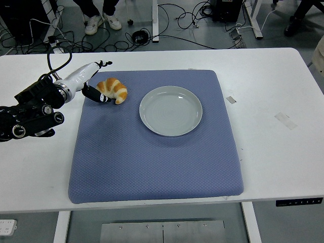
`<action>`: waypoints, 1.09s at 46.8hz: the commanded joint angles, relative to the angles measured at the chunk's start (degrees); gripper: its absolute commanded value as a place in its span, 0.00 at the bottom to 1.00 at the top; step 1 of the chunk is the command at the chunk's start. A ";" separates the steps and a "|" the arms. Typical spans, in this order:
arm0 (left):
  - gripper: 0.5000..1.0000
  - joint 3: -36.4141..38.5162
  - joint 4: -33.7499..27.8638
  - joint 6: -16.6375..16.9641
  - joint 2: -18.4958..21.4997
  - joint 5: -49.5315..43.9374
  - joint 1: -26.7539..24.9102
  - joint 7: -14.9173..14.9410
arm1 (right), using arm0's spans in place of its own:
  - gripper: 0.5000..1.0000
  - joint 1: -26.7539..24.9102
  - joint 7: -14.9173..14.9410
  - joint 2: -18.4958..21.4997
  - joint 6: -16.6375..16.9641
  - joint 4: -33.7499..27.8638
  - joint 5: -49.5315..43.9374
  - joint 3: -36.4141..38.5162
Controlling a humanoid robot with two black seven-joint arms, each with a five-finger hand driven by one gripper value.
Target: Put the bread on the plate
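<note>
The bread is a golden croissant lying on the blue mat near its far left corner. The round grey plate sits on the mat to the croissant's right, a short gap away, and holds nothing. My left hand reaches in from the left edge and is right beside the croissant's left end. Its fingers are spread. One dark finger lies along the croissant's lower left side and touches it, while others point away at the top. The croissant rests on the mat, not lifted. My right arm is out of view.
The blue mat covers the middle of the white table. Two small tape pieces lie on the table at the right. Cables and a person's feet show on the floor beyond the far edge.
</note>
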 commanded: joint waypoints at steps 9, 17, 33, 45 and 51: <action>0.91 0.29 0.49 -0.18 -0.23 0.00 -0.15 0.00 | 1.00 0.00 0.00 0.00 0.00 0.00 0.00 0.00; 0.88 0.37 2.07 -0.71 -0.31 0.00 -0.33 -0.09 | 1.00 0.00 0.00 0.00 0.00 0.00 0.00 0.00; 0.87 0.20 6.82 -2.99 -2.95 0.00 -0.59 -0.62 | 1.00 0.00 0.00 0.00 0.00 0.00 0.00 0.00; 0.85 0.29 9.72 -4.31 -5.68 0.44 -0.59 -0.70 | 1.00 0.00 0.00 0.00 0.00 0.00 0.00 0.00; 0.83 0.29 9.80 -5.10 -6.03 0.44 -0.77 -0.79 | 1.00 0.00 0.00 0.00 0.00 0.00 0.00 0.00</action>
